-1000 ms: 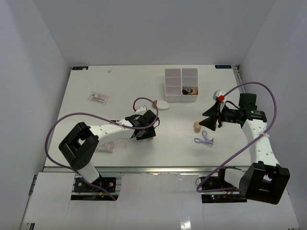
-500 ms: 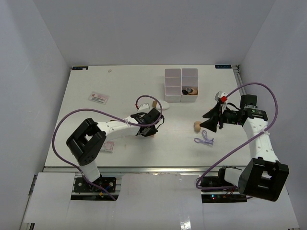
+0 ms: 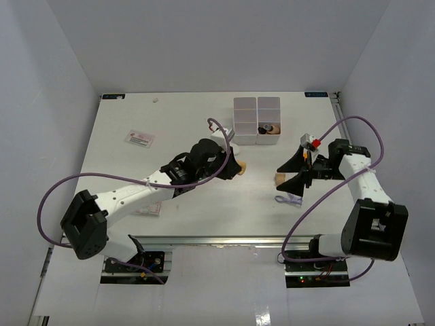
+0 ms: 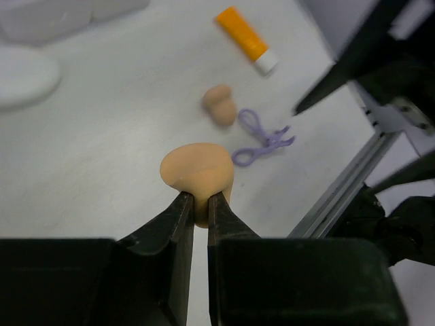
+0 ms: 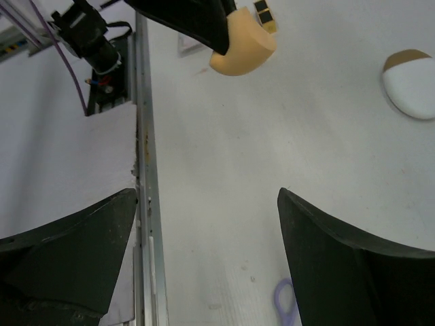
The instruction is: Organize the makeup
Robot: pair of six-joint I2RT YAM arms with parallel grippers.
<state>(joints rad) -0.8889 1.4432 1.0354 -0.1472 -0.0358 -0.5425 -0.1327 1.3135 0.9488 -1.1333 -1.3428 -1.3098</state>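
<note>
The left gripper point(image 4: 200, 197) is clamped on a tan egg-shaped foam sponge point(image 4: 197, 170), both fingers pinching its narrow end, over the middle of the worktop. A second, smaller tan sponge point(image 4: 219, 104) lies on the white surface right of centre, with a thin purple loop point(image 4: 262, 139) just beside it toward the near edge. An orange bottle with a white cap point(image 4: 248, 39) lies farther toward the right edge. A white oval piece with a brown tip point(image 5: 414, 81) rests flat near the middle.

The right gripper point(image 5: 207, 193) hangs over the loose sponge with its jaws spread wide and nothing between them.

A white multi-compartment plastic box point(image 3: 257, 121) stands near the far edge, with a tan makeup bottle and its black cap in its near right compartment. A white card with red print point(image 3: 139, 138) lies toward the far left corner; its writing is too small to read.
</note>
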